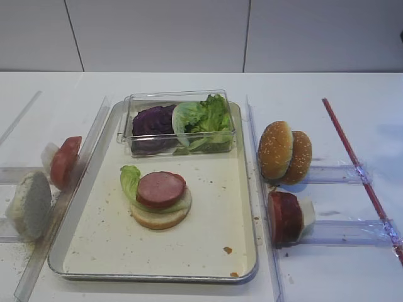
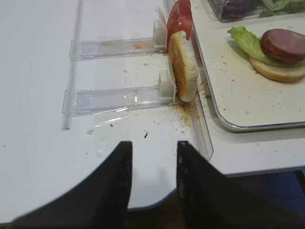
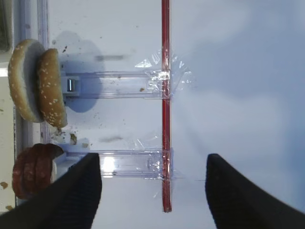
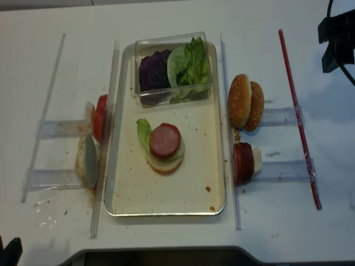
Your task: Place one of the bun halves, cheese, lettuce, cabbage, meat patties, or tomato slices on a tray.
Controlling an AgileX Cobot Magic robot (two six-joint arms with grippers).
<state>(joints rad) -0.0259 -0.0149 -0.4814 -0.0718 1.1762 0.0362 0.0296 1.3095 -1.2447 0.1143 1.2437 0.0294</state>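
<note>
Right pincer (image 3: pixel 152 191) is gaping wide at frame bottom, tips in view; left pincer (image 2: pixel 152 176) is standing narrowly parted, empty; meat patties (image 3: pixel 33 171) are lying half hidden.

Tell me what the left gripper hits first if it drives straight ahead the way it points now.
Probably the clear plastic rail just ahead of the left gripper, or the pale bun half standing at its end; height above the table is unclear.

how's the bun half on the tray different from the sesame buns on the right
The bun half on the tray lies flat, pale, under lettuce and a meat patty. The sesame buns stand on edge in a clear rack, golden-brown, seeded and bare. Both are round bread of similar size.
</note>
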